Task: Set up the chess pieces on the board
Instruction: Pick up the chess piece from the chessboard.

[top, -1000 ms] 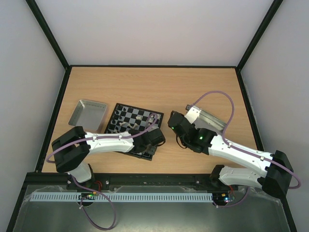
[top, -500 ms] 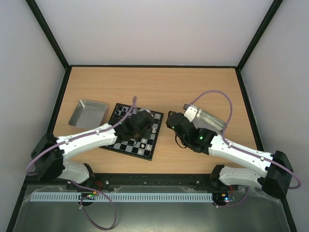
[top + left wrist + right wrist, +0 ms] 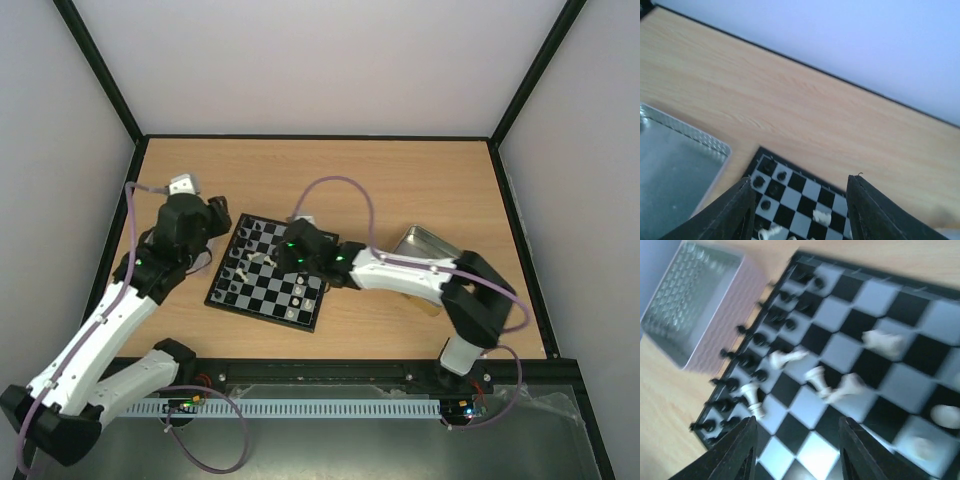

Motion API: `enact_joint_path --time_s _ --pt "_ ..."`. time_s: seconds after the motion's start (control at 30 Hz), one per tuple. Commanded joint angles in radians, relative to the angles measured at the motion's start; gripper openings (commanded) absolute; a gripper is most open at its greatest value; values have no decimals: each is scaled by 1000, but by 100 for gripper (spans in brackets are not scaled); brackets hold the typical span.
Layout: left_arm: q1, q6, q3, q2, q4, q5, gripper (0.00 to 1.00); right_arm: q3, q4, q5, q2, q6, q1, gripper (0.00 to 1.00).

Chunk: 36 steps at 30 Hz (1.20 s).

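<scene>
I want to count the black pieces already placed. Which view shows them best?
The right wrist view: the black pieces stand lined along one edge of the board, close up though blurred. The top external view shows them only as tiny dark specks; the left wrist view catches just a few at one corner.

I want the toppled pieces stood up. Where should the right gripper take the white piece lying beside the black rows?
Probably from straight above, with the right gripper closing across the slim middle of the white piece. It lies flat, so its sides are exposed, and the black pieces crowd any low approach from that side.
</scene>
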State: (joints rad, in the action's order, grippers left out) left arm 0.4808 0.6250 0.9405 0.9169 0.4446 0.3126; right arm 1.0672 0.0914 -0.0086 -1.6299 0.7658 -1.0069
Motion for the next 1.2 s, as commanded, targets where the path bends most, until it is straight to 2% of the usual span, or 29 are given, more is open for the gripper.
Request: enact_joint_path --time_s 0.0,0.2,0.47,0.8,1.17 --pt "-66 -63 -15 -42 -18 23 53 164 6 -144 -170 -98 -57 43" --pt "-129 -94 -37 -47 -17 -18 53 346 90 -202 -357 -160 -100 38" --pt "-169 -116 -60 -54 -38 -59 53 451 192 -139 -461 -187 -124 35" --pt "-170 -117 -80 -58 -49 -60 54 502 257 -101 -516 -212 -128 26" --pt "-171 -118 -85 -52 -52 -64 54 511 269 -84 -548 -239 -128 27"
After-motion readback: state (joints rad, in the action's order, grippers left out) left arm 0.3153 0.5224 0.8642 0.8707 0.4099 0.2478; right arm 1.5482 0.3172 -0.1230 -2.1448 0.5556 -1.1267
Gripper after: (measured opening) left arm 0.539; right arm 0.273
